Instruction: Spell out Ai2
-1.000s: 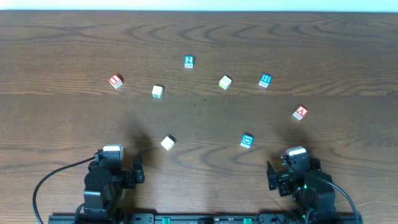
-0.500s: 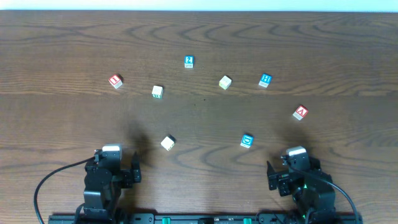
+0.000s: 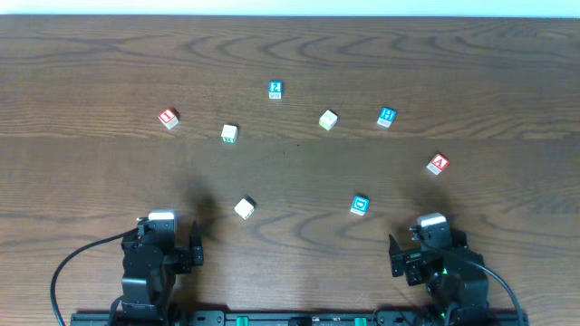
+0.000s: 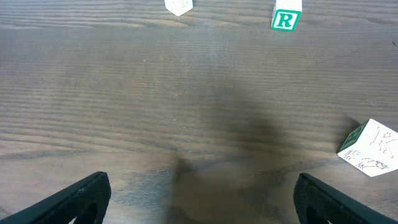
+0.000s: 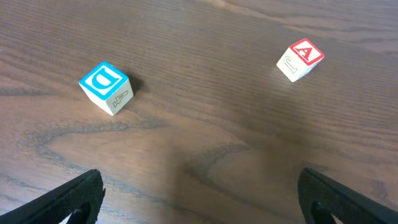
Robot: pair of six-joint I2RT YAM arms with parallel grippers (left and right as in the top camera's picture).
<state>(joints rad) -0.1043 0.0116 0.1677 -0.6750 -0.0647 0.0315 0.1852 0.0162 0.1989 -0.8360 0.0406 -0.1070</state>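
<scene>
Backing off slightly, the left gripper [image 4: 199,196], like the right gripper [image 5: 199,190], waits spread wide and empty at the table [image 3: 507,54]'s near edge, A cube [image 5: 301,60] unpicked.

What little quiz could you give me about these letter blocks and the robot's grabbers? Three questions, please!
1. True or false: the left gripper and the right gripper are both open and hold nothing.
2. Which cube lies nearest the right gripper? A) blue "D" cube B) green "R" cube C) blue "H" cube
3. Which cube needed for Ai2 lies farthest to the robot's left?

Key: 1 true; 2 A; 3 red "I" cube
</scene>
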